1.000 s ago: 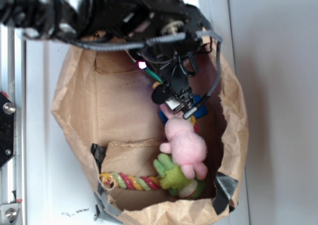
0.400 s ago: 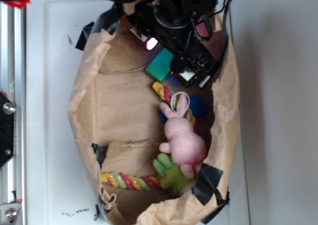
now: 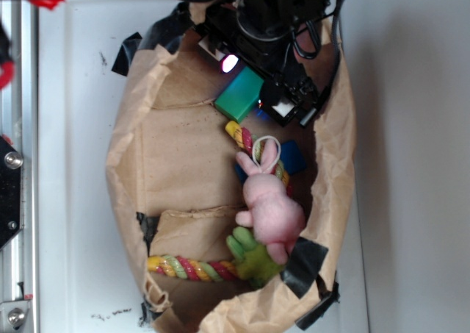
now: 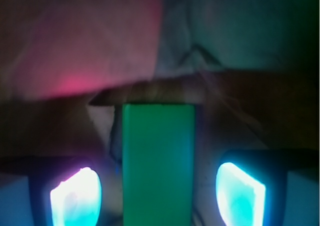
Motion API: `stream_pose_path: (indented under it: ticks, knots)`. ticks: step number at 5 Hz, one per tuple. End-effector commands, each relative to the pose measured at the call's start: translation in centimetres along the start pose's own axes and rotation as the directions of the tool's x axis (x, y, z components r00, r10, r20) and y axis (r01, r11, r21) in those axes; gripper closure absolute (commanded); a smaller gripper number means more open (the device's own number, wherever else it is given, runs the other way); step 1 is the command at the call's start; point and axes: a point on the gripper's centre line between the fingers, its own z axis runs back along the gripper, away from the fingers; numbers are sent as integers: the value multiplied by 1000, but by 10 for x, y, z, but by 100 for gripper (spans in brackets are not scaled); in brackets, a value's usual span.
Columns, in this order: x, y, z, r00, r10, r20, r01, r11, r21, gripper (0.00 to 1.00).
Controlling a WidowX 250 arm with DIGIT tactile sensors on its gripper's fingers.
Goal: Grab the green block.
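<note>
The two fingertips (image 4: 75, 198) stand wide apart, glowing cyan and magenta, and the green block (image 4: 158, 161) runs lengthwise up the middle of the gap with open space on both sides; neither pad touches it. In the exterior view the gripper (image 3: 283, 101) hangs over the bag's upper rim, and the green block (image 3: 239, 96), smooth and sharp-edged, lies on the floor of the brown paper bag (image 3: 136, 138) near its top wall. Crumpled paper walls close in on the right. Below lie a striped rope (image 3: 192, 267), a small blue block (image 3: 293, 156), a fuzzy pink bunny (image 3: 270, 206) and a lime-green plush toy (image 3: 255, 258). Since 0.4 s ago the arm has shifted slightly right; the block has not moved.
</note>
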Motion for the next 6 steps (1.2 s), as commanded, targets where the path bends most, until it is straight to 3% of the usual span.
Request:
stream_pose_path:
  ticks: [1,2,3,4,5,6]
  knots:
    - [17,-5,4,998,-6,58,4,999,34,0]
    - [16,-6,2,998,-28,55,26,999,43,0]
    - [14,-6,1,999,-12,52,10,999,42,73]
    - [11,-4,0,998,-44,54,43,999,8,100]
    - [9,-1,4,992,-119,40,121,992,-35,100]
    - [4,0,14,988,-147,49,149,988,-35,100]
